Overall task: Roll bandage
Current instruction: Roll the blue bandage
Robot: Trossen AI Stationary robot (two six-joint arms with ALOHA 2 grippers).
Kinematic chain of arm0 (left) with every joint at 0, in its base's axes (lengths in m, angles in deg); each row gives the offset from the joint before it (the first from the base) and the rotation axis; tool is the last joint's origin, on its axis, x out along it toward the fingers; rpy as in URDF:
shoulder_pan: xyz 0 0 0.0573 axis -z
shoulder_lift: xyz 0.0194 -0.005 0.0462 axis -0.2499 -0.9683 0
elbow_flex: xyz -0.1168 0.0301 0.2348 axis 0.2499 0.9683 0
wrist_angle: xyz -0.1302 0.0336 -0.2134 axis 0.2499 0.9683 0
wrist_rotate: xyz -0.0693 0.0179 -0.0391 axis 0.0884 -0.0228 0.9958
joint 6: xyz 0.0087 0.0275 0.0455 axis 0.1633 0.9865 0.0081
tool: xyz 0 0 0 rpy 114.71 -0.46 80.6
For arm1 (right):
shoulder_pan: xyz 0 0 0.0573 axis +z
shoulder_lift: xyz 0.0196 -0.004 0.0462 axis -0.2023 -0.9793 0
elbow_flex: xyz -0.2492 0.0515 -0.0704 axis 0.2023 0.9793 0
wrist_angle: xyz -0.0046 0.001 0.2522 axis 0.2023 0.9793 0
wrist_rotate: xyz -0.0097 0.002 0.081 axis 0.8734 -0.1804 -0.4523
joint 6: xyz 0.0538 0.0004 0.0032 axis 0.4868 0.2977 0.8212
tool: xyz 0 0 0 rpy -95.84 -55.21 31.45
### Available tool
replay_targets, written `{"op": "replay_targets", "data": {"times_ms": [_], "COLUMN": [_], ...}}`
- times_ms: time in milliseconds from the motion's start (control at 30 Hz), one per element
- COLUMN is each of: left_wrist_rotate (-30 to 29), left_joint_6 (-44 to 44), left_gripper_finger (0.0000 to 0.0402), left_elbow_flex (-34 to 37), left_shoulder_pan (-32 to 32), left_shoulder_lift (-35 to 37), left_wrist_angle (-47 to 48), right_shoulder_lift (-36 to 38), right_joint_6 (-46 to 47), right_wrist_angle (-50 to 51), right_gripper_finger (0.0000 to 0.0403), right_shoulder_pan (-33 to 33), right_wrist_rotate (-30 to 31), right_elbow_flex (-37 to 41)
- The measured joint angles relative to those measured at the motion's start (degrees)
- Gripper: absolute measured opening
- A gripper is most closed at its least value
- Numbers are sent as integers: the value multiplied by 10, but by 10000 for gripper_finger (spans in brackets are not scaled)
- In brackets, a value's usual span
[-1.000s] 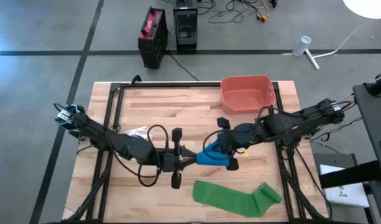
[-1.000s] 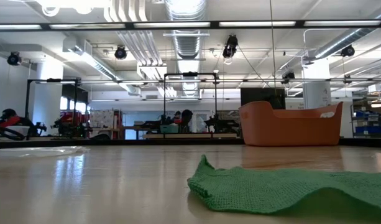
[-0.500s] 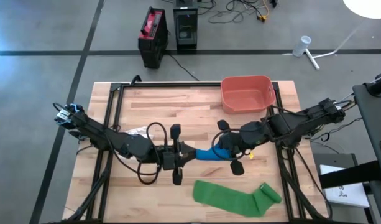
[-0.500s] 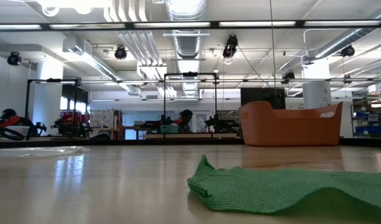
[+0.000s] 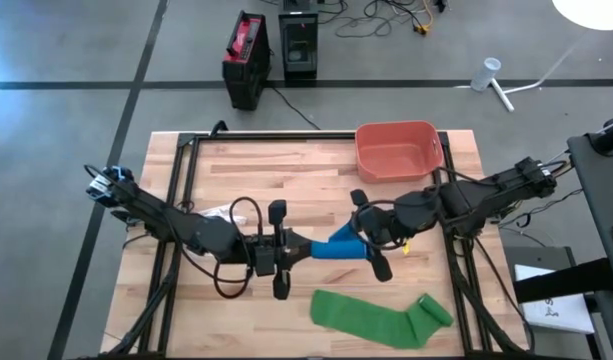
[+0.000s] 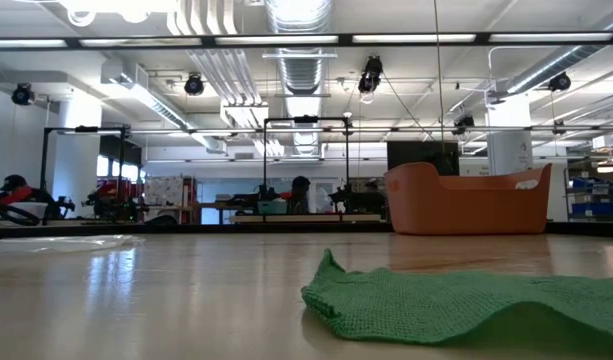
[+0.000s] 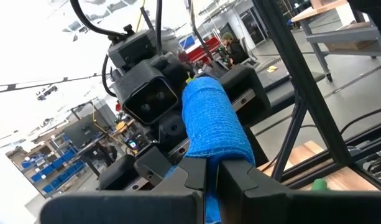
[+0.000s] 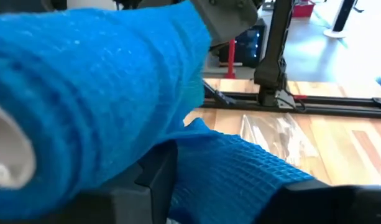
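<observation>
The blue bandage (image 5: 338, 246) hangs in the air over the middle of the wooden table (image 5: 236, 165), stretched between the two arms. The left gripper (image 5: 298, 250) is clenched on one end of the rolled part (its fingers (image 7: 196, 171) press together on the cloth in the left wrist view). The right gripper (image 5: 364, 232) sits at the loose flap, its fingers parted on either side of the flap. A green bandage (image 5: 378, 317) lies flat near the front edge, right of centre. An orange tub (image 5: 396, 150) stands at the far right.
</observation>
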Motion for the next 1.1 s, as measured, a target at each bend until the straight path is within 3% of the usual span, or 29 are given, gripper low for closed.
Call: {"op": "replay_targets", "data": {"times_ms": [400, 633, 900, 1100], "left_wrist_rotate": [10, 22, 111, 114], "left_joint_6": [-3, -71, -111, -102], "left_gripper_finger": [4, 4, 4, 4], "left_elbow_flex": [1, 1, 1, 1], "left_shoulder_pan": [13, 14, 14, 14], "left_shoulder_lift": [38, 49, 49, 49], "left_wrist_angle": [19, 42, 51, 99], "right_shoulder_lift": [2, 6, 21, 30], "right_joint_6": [80, 15, -78, -15], "right_wrist_angle": [-26, -22, -46, -74], "right_gripper_finger": [183, 180, 207, 224], "right_shoulder_pan": [1, 1, 2, -8], "right_wrist_rotate": [-2, 3, 57, 89], "right_elbow_flex": [-1, -1, -1, -1]}}
